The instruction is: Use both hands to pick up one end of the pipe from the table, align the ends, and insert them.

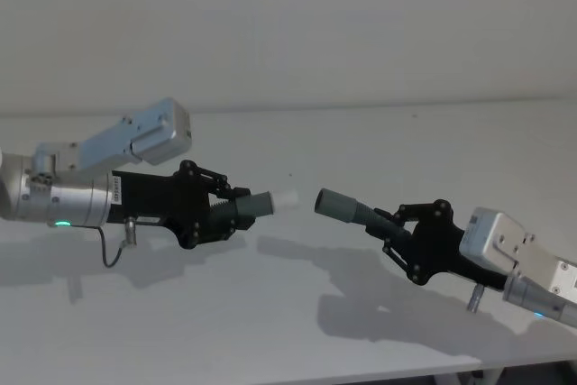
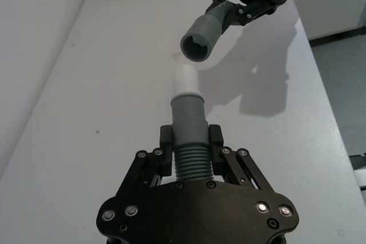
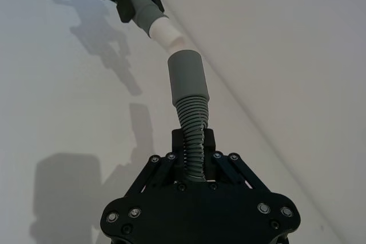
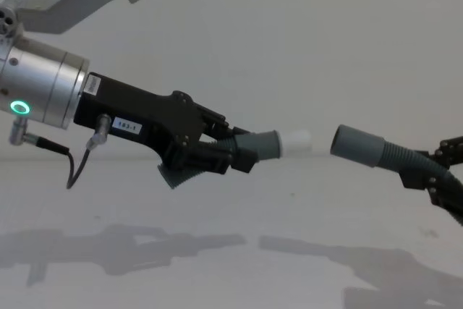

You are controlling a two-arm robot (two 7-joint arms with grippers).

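Observation:
My left gripper (image 1: 236,209) is shut on the shorter grey pipe piece (image 1: 261,204), whose white tip (image 1: 287,197) points right. My right gripper (image 1: 389,227) is shut on the ribbed part of the longer piece (image 1: 370,215), whose smooth grey collar (image 1: 335,204) points left. Both pieces hang above the white table (image 1: 270,322). The two ends face each other across a small gap without touching. In the left wrist view the white tip (image 2: 186,78) stops short of the open collar (image 2: 197,41). In the chest view the tip (image 4: 296,140) and collar (image 4: 358,146) sit at nearly the same height.
The arms' shadows fall on the bare white table (image 4: 239,200) below them. A plain pale wall (image 1: 288,24) rises behind the table's far edge. The table's near edge (image 1: 361,376) runs along the bottom of the head view.

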